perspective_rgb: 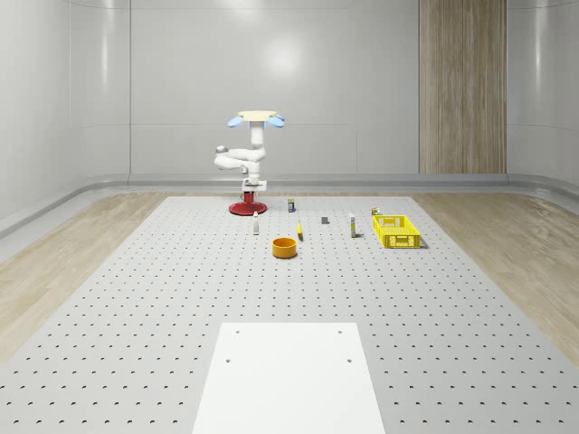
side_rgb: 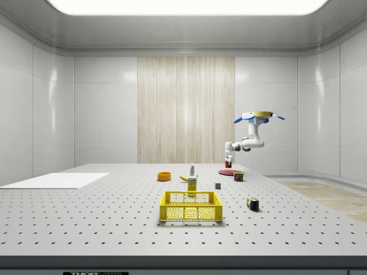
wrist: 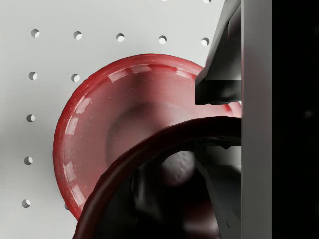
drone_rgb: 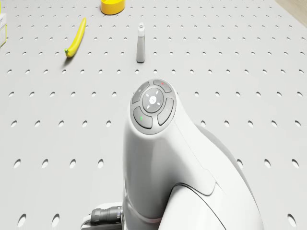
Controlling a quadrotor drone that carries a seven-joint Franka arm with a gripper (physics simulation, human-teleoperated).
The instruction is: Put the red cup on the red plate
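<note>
The red plate [perspective_rgb: 246, 210] lies at the far end of the perforated table [perspective_rgb: 136, 298]. The drone [perspective_rgb: 257, 118] hovers above it, its white arm [drone_rgb: 153, 143] folded down toward the plate. My gripper [perspective_rgb: 253, 187] is shut on the red cup [side_rgb: 228, 164], which hangs just over the red plate [side_rgb: 227, 172]. In the wrist view the cup's dark rim [wrist: 149, 144] curves across the glossy plate [wrist: 94, 129], and one finger [wrist: 224, 74] presses against the rim from outside. The cup's base is hidden, so I cannot tell whether it touches the plate.
Nearer than the plate stand a small bottle [drone_rgb: 140, 44], a banana [drone_rgb: 76, 44], an orange bowl [perspective_rgb: 285, 247] and a yellow basket [perspective_rgb: 396, 230]. Several small boxes [perspective_rgb: 291, 205] sit between them. A white sheet [perspective_rgb: 289, 375] covers the table's near end.
</note>
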